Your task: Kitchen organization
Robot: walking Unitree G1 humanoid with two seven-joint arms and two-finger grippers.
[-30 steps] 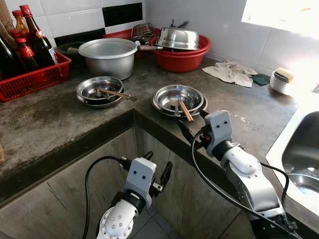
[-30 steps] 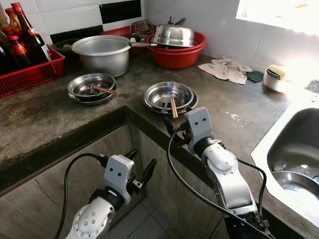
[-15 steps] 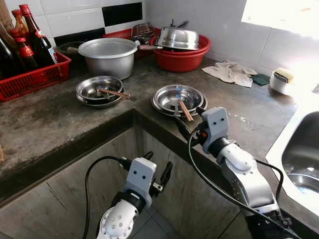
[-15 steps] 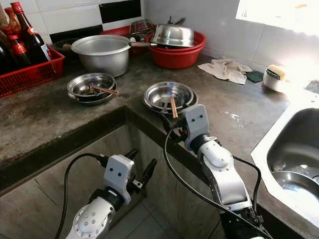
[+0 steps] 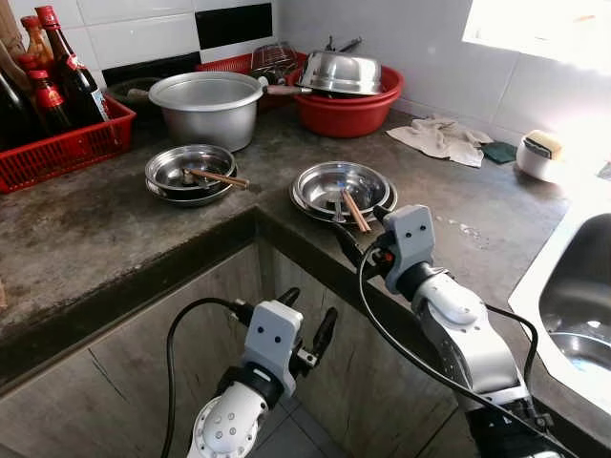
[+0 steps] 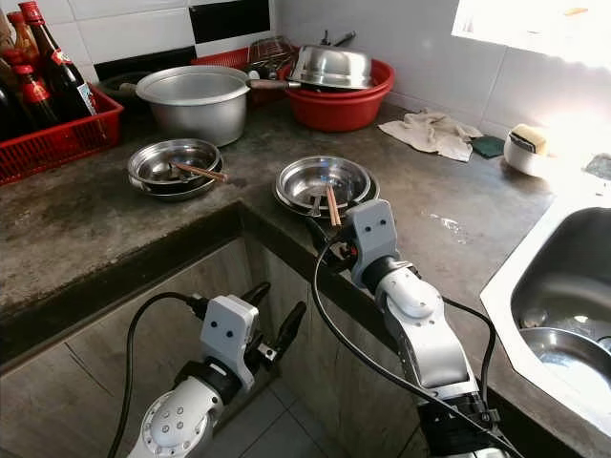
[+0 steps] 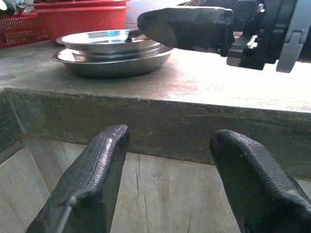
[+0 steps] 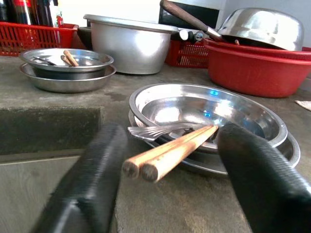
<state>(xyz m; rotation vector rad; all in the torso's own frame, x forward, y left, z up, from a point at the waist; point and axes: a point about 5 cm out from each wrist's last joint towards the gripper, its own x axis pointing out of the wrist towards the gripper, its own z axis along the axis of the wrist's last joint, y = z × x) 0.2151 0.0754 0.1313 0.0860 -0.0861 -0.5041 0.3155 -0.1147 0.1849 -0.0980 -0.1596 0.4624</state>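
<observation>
**Right gripper at the chopsticks on the counter's corner**

While the left gripper (image 5: 307,322) hangs low in front of the cabinet doors (image 5: 115,391), below the counter edge, its fingers spread apart with nothing between them, the right gripper (image 8: 165,167) sits at the edge of the dark stone counter (image 5: 115,229). Its two black fingers are spread wide, one on each side of the near ends of a pair of wooden chopsticks (image 8: 167,150), not touching them. The chopsticks lie with a fork (image 8: 155,131) across the rim of a stack of steel plates (image 5: 344,188) near the counter's corner. A second stack of steel plates (image 5: 191,174), also with chopsticks, lies further left. Behind stand an aluminium pot (image 5: 208,107), a red basin (image 5: 348,113) and a red basket of bottles (image 5: 52,143).
</observation>
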